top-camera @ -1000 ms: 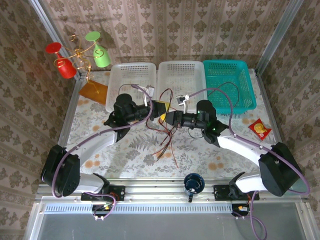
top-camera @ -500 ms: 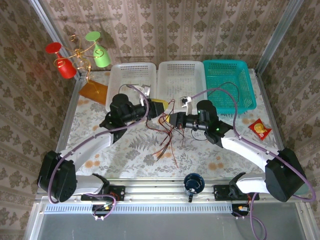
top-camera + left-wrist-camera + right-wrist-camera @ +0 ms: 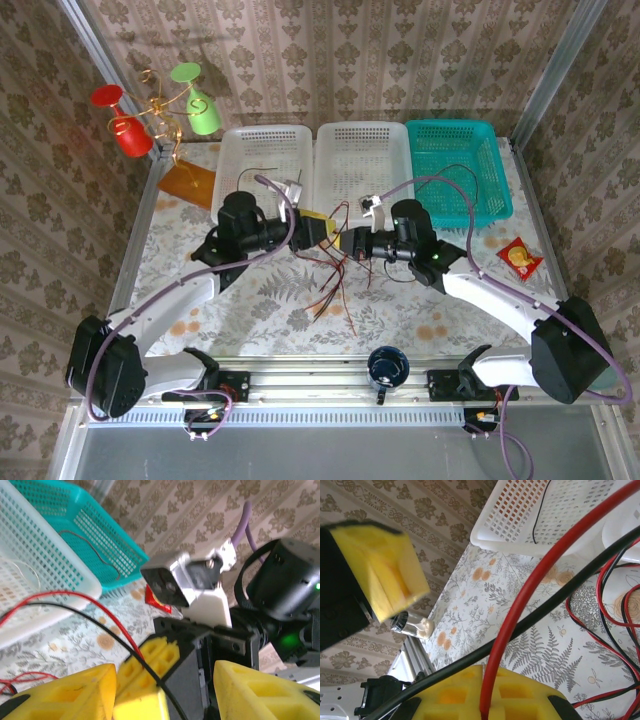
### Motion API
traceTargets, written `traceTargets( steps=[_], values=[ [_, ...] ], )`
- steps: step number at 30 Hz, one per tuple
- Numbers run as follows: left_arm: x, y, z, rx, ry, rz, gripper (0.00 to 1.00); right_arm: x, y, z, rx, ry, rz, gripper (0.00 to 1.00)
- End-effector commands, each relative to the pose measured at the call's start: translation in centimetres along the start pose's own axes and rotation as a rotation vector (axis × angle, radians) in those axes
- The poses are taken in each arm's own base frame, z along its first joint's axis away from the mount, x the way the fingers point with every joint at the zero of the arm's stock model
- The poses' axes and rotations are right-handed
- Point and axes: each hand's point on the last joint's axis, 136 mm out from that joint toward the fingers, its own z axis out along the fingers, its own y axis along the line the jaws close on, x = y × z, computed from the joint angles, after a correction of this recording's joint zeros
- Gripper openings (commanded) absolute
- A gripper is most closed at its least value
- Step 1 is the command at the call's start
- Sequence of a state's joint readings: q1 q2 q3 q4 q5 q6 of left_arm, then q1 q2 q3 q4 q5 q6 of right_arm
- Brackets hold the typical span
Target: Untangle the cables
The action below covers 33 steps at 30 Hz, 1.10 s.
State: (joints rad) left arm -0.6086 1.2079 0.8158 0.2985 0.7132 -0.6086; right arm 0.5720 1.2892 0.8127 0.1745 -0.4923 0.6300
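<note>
Found the cables in a loose red and black knot on the flowered table, in front of the baskets and between the two arms. Could not count the strands in the knot. Spotted one thin black cable apart from the rest in the left white basket, and one dark cable in the teal basket. Counted three baskets in a row: that white one, the middle white basket, and the teal one.

Found the left gripper and the right gripper nose to nose over the knot. Saw the left fingers wide apart, with one yellow finger of the other gripper in the gap. Saw the right jaws nearly shut, with one red and one black cable at the fingers.

Counted two cups on a gold wire stand: one red cup and one green cup. Counted one dark blue cup at the near edge and one red snack packet. Could not read the print on it: too small.
</note>
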Motion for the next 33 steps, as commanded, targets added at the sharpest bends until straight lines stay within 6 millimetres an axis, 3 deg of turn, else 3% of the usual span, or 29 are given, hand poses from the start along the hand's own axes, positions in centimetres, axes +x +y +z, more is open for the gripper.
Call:
traceTargets(
  steps=[1,9,12,18,25,28,33],
  values=[
    [1.9,-0.8,-0.5,0.044,0.042,-0.004,0.54,-1.5,0.8,-0.3,0.0,-0.029,-0.042,0.0],
    [2.6,-1.5,-0.4,0.104,0.067,-0.024,0.51,-1.7,1.0,0.0,-0.005,-0.021,-0.051,0.0],
    [2.8,-1.2,-0.4,0.095,0.082,-0.027,0.44,-1.9,1.2,0.1,-0.007,-0.018,-0.056,0.0],
    [2.4,-1.5,-0.3,0.105,0.078,-0.031,0.51,-2.1,1.3,0.2,-0.009,-0.015,-0.062,0.0],
    [2.2,-1.5,-0.1,0.113,0.075,-0.038,0.47,-1.9,1.2,0.4,0.004,0.001,-0.072,0.0],
    [1.9,-1.6,-0.1,0.119,0.061,-0.023,0.36,-1.8,1.2,0.4,0.009,0.005,-0.074,0.0],
    [1.0,-0.5,-0.6,0.089,0.014,-0.029,0.02,-1.8,1.1,0.3,0.021,0.01,-0.084,0.0]
  ],
)
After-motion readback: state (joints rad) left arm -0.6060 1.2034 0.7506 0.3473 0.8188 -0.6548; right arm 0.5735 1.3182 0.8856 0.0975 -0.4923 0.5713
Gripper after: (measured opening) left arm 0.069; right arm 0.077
